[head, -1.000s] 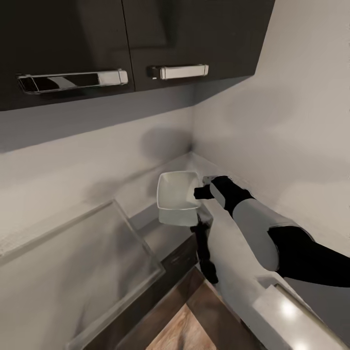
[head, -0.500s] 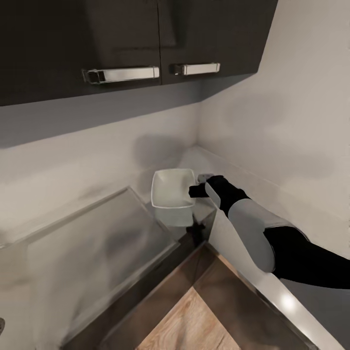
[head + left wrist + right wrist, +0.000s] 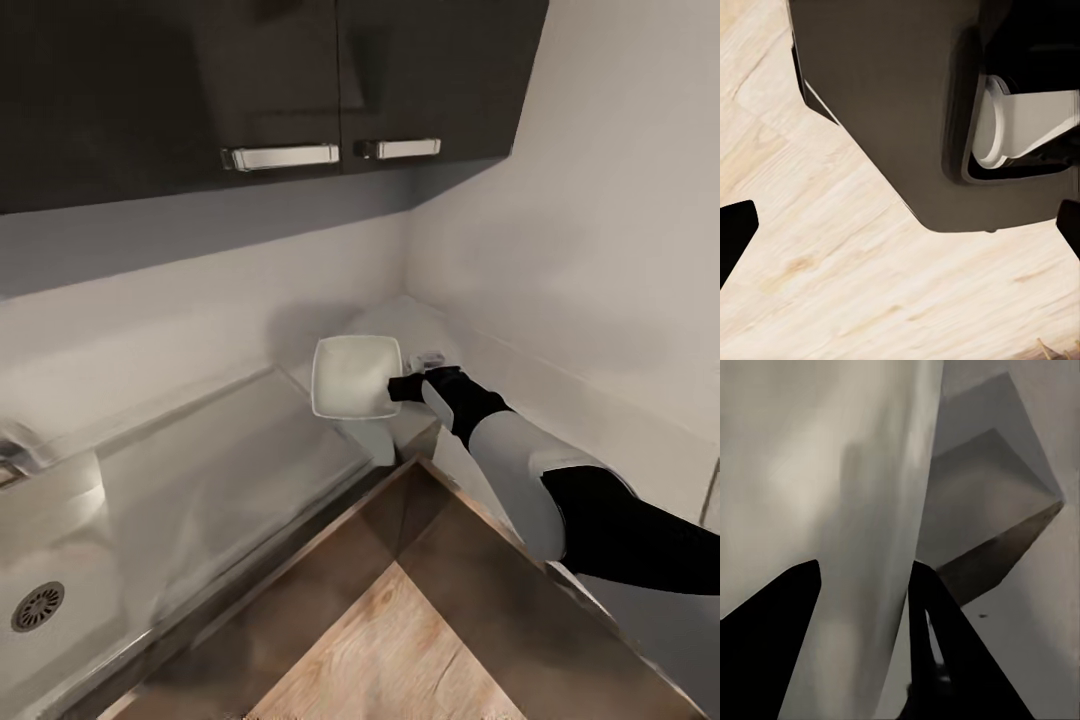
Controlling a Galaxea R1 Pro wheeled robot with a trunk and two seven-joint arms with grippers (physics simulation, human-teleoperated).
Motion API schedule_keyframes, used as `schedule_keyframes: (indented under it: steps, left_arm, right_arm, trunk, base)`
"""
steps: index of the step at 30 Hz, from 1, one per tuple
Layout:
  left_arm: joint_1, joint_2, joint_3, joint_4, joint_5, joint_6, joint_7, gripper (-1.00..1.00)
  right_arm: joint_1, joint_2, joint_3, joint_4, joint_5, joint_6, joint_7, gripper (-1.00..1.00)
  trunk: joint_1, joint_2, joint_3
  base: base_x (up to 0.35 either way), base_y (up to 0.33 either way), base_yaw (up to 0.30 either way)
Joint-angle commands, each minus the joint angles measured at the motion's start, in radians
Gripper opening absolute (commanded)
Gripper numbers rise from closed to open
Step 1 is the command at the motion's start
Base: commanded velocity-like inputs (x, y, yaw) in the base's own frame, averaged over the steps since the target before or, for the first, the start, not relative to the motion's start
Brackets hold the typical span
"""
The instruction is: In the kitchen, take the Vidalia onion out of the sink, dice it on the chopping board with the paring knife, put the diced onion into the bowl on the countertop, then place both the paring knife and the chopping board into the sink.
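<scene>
The wood floor (image 3: 400, 650) is showing nearest, at the bottom of the head view, and more of it is in sight than a moment ago because the camera has turned. The left gripper (image 3: 900, 225) is hanging over the floor beside the robot's dark base (image 3: 892, 97); its two tips are sitting far apart with nothing between them. Farther out, the right arm (image 3: 520, 470) is reaching across the corner. The right gripper (image 3: 405, 388) is pinching the near rim of the bowl (image 3: 352, 375), with one finger (image 3: 772, 622) on each side of the white wall. The bowl is being held up over the countertop (image 3: 240, 450), as before. The sink (image 3: 50, 560), with its round drain (image 3: 38, 606), is now coming into view at the left. Farthest away, the dark cabinets (image 3: 250, 80) are hanging on the wall.
</scene>
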Motion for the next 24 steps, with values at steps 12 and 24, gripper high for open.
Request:
schedule_keyframes:
  steps: [12, 24]
  left_arm:
    - [-0.001, -0.001, -0.005, 0.002, 0.028, -0.002, -0.003, 1.00]
    - [-0.001, 0.003, 0.000, 0.002, 0.052, -0.002, -0.003, 1.00]
  right_arm:
    - [0.000, 0.000, 0.003, 0.012, -0.009, -0.043, -0.005, -1.00]
    - [0.000, 0.000, 0.003, 0.013, -0.009, -0.042, -0.002, -1.00]
  trunk:
    - [0.000, -0.002, 0.017]
    - [0.000, -0.002, 0.034]
  base:
    - [-0.059, 0.000, 0.000]
    - [0.000, 0.000, 0.007]
